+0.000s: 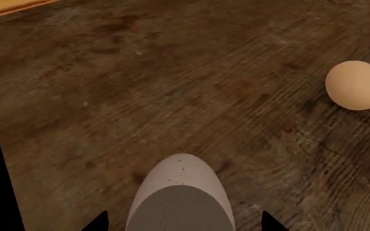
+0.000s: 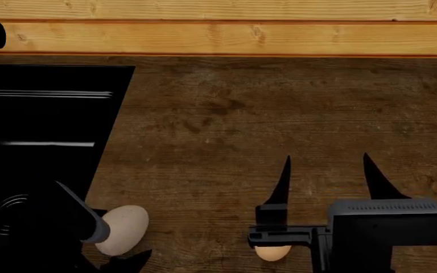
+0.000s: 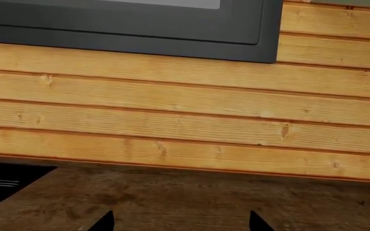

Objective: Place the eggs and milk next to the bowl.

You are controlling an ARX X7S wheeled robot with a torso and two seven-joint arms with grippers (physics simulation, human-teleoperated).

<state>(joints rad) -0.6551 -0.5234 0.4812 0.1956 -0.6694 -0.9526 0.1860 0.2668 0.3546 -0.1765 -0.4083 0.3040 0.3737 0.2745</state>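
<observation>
Our left gripper (image 2: 116, 242) clasps the large pale, speckled egg (image 2: 122, 228); our right gripper (image 2: 326, 170) stands wide open above the dark wooden counter (image 2: 241, 114), small orange-tan egg (image 2: 272, 252) beneath. We see no writing.

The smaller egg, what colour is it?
Orange-tan and plain. The smaller egg shows best in the left wrist view, lying on the dark wood.

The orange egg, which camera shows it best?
The left wrist view: the orange egg lies whole and unobstructed on the wood. The head view shows it partly hidden under the right arm; the right wrist view misses it.
</observation>
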